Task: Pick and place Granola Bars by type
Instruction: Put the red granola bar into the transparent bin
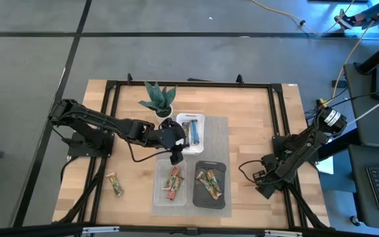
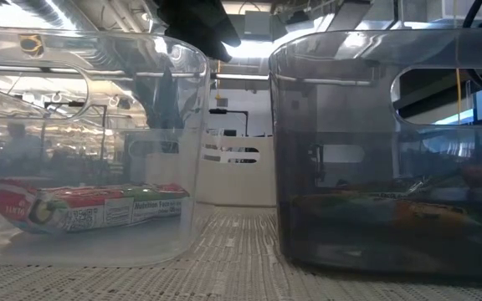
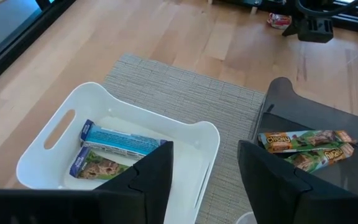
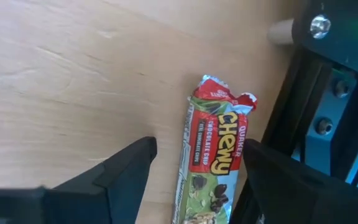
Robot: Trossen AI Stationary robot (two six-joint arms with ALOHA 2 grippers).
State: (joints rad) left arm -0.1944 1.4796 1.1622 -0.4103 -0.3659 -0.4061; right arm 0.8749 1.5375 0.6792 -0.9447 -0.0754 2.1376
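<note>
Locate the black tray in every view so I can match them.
High view: black tray, bottom centre, right of the clear tray.
Low view: right side, dark wall.
Left wrist view: right edge, holding granola bars.
Right wrist view: not in it.
Shared landmark: the woven mat beneath it.

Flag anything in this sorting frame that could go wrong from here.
The right hand is open around a red bar lying close to the dark table frame; a finger could catch the frame. The left hand hangs open and empty between the white tray and the black tray, so descending could clip a rim.
</note>
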